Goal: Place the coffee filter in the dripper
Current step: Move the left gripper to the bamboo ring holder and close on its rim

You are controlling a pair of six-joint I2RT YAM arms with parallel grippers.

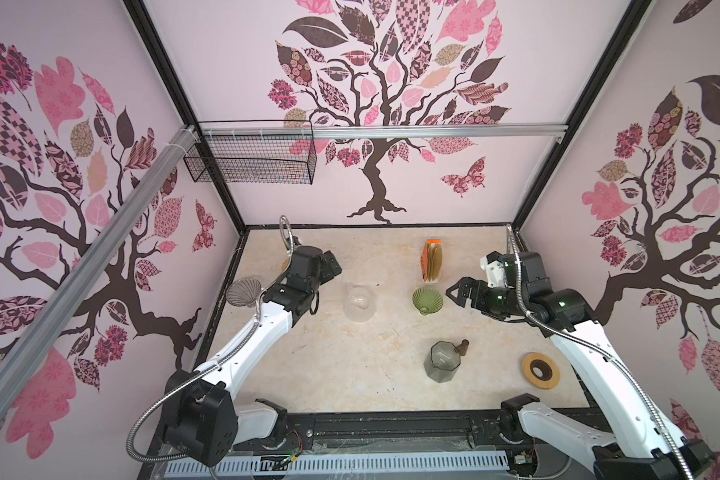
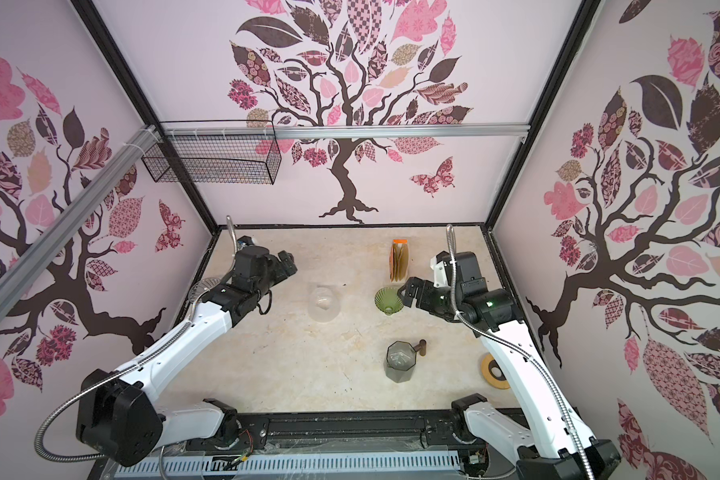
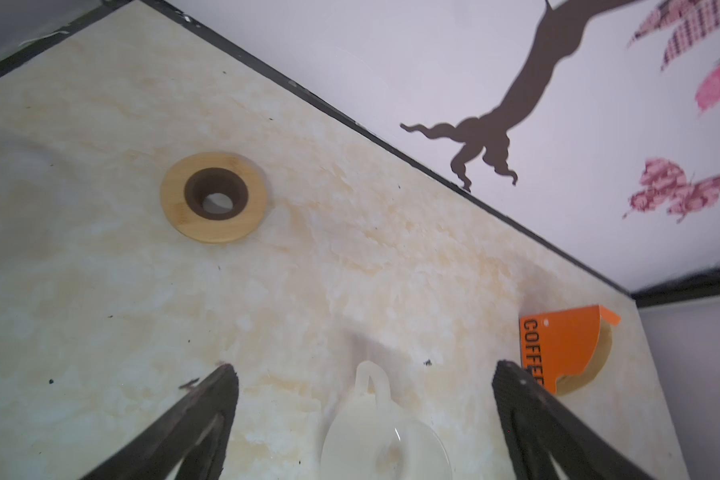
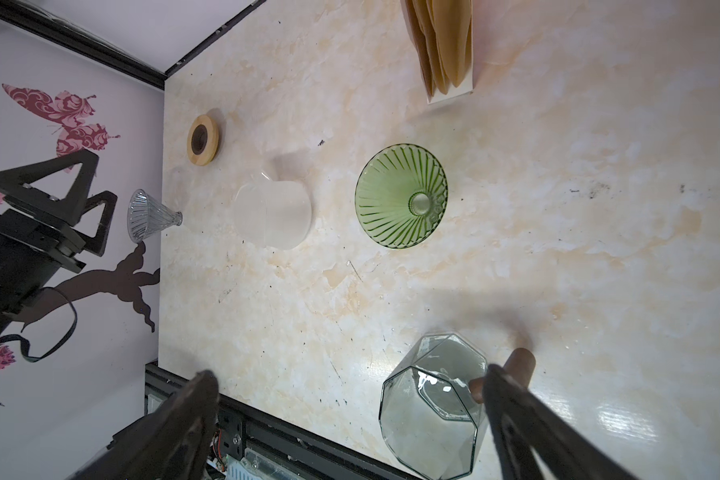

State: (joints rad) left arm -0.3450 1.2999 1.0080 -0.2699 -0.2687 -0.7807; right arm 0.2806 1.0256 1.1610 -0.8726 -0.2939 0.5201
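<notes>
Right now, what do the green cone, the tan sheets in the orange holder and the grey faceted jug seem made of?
Green cone: probably glass, glossy and see-through with ribbed walls. Tan sheets: thin matte paper, folded, unbleached-looking. Grey faceted jug: smoky glass or clear plastic, with bright highlights; its handle looks like dark wood.

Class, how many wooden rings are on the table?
2. One wooden ring lies at the front right; the other ring lies at the back left. None seems hidden.

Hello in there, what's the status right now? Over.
Left claw open, right claw open, both empty. Filters in orange holder; green dripper empty. Nothing in the way.
</notes>
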